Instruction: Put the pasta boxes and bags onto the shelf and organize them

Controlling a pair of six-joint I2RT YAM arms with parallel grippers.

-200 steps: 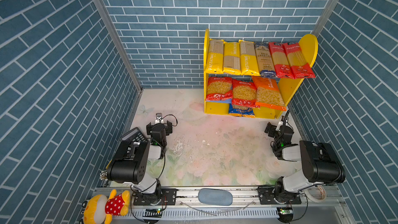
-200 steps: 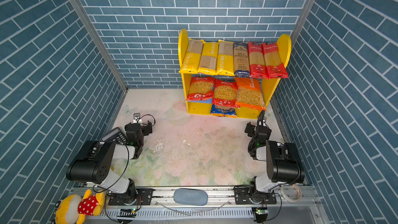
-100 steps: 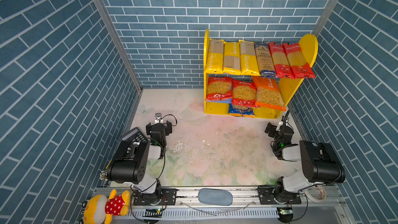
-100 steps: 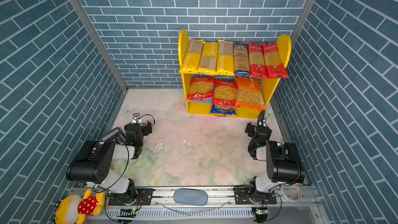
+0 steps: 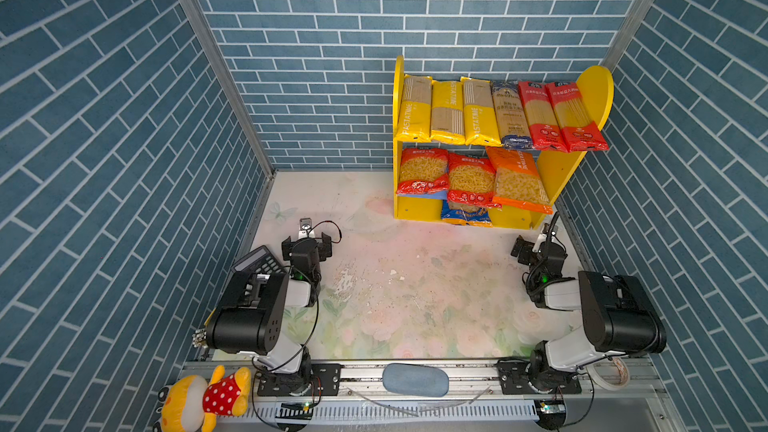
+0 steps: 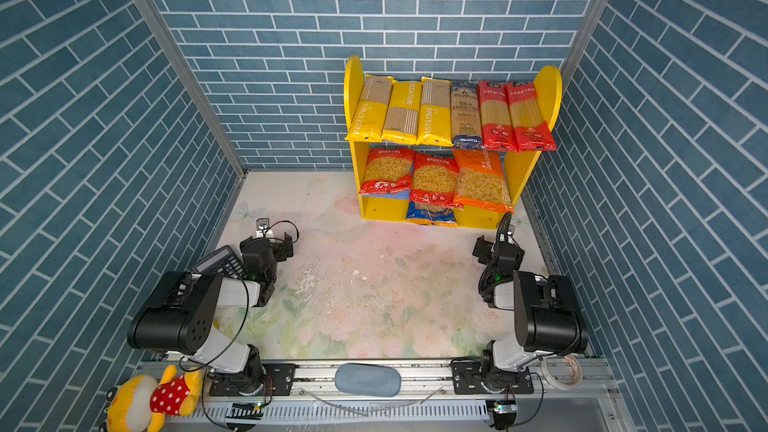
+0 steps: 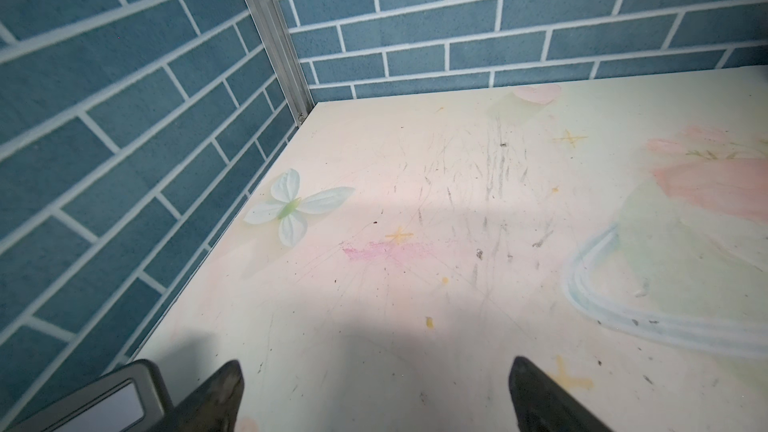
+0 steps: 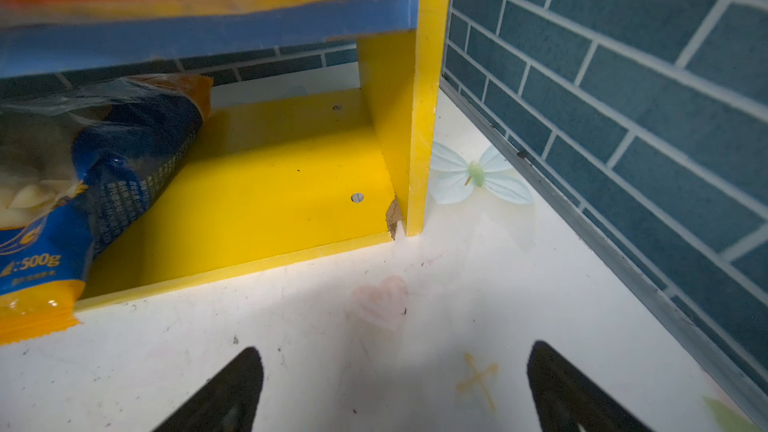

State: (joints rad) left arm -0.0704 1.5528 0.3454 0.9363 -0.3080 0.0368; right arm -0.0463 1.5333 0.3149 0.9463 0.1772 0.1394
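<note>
My left and right jaws both gape wide and empty, low over the table (image 5: pixel 415 284). Ahead, pasta packs (image 5: pixel 478 114) fill the shelf (image 5: pixel 594 85). Just ahead of my right jaws, a blue pasta bag (image 8: pixel 62 201) slumps on its base. It looks soft, with slippery film and shifting contents, so I'd pinch the bulging middle.

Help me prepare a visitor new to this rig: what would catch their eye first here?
The yellow shelf against the back wall, right of centre, draws the eye. Six long pasta packs line its upper board, three wider bags sit on the lower, and a blue bag lies on the base. Next comes the yellow plush toy at the front left edge.
</note>
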